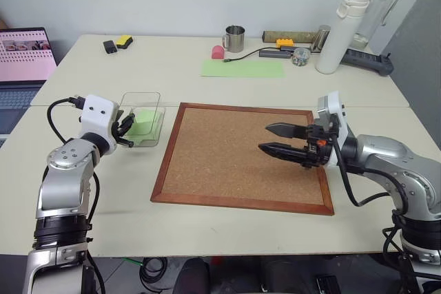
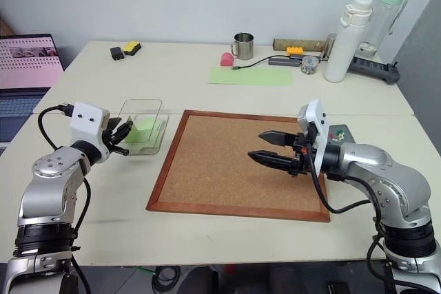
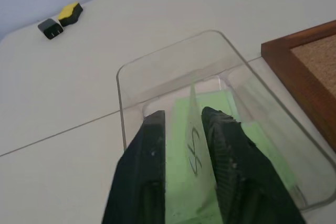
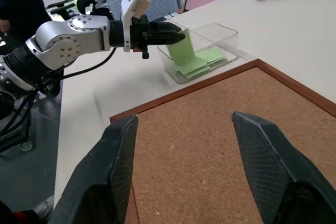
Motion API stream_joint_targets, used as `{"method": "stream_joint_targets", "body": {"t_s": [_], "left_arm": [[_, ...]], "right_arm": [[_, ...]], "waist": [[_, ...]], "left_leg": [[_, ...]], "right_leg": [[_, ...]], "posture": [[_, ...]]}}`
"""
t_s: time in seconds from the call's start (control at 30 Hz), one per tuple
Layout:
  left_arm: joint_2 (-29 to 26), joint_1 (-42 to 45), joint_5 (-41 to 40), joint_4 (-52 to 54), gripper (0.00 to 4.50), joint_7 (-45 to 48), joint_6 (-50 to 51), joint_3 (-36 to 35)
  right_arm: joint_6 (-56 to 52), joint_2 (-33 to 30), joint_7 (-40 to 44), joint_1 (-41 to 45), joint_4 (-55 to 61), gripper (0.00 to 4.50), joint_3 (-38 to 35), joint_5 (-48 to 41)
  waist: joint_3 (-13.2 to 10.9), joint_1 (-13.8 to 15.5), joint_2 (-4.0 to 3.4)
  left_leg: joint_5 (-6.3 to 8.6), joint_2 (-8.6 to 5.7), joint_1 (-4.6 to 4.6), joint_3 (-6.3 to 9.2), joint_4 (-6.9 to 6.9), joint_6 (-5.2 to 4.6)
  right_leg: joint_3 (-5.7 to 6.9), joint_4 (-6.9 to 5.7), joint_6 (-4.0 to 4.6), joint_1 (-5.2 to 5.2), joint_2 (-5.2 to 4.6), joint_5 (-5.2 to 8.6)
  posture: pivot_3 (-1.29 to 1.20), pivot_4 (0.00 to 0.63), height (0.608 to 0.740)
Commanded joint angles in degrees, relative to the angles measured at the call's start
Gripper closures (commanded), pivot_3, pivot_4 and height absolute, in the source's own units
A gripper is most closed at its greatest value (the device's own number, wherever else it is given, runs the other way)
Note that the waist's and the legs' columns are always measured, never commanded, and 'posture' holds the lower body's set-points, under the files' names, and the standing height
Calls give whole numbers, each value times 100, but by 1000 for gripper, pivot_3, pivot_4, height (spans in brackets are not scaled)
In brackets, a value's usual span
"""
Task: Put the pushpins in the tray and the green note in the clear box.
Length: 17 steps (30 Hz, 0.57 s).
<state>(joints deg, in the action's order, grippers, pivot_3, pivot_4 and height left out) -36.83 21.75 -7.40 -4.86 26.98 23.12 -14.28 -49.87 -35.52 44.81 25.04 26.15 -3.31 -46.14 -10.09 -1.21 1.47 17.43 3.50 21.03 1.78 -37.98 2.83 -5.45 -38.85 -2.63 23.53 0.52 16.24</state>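
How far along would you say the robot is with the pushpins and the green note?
Green paper already lies inside the clear box. The left gripper is at the box with a green note standing upright between its fingers, so the drop looks unfinished. The right gripper hangs open and empty over the cork board. I can make out pushpins in a tray behind the right gripper.

Support surface: cream table (image 1: pixel 172 60), made of sections with seams between them. Near section — cork board (image 1: pixel 241 156) lying flat, clear box (image 1: pixel 142 118) just beside its left edge. Far section — black adapter (image 1: pixel 109 46) touching a yellow block (image 1: pixel 124 41) at left; pink object (image 1: pixel 218 51), steel mug (image 1: pixel 234 38), long green sheet (image 1: pixel 242 68) near centre; white bottle (image 1: pixel 342 31), clear bottle (image 1: pixel 375 8) and power strip (image 1: pixel 365 60) at right.
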Motion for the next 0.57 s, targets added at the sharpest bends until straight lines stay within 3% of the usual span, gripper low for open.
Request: {"method": "stream_joint_targets", "body": {"t_s": [0.03,0.17,0.37,0.57], "left_arm": [[-122,131,-183,329,2192,183,-207,-100],[-152,151,-648,1028,1467,782,-82,43],[-575,115,-1364,2013,296,2049,891,859],[-983,47,-1360,1878,296,3033,829,1548]], "right_arm": [[176,-99,-106,-120,99,1536,-237,58],[235,-127,-295,-303,75,1536,-425,95],[136,-486,-176,-856,137,1536,-579,128],[572,-1045,117,-1483,-17,1536,-452,738]], "waist": [[0,0,0],[-1,-3,3],[-1,-15,2],[-2,-60,2]], "left_leg": [[0,0,0,-1,0,0],[0,0,1,-1,-1,0],[0,-1,1,-4,-1,0],[0,-1,-3,-8,-1,0]], "right_leg": [[-1,0,0,0,-1,0],[-1,-1,0,0,-2,0],[-3,0,0,-1,-1,0],[-8,-1,-1,-1,3,1]], "posture": [[0,150,740],[0,150,740],[0,150,740],[0,150,740]]}}
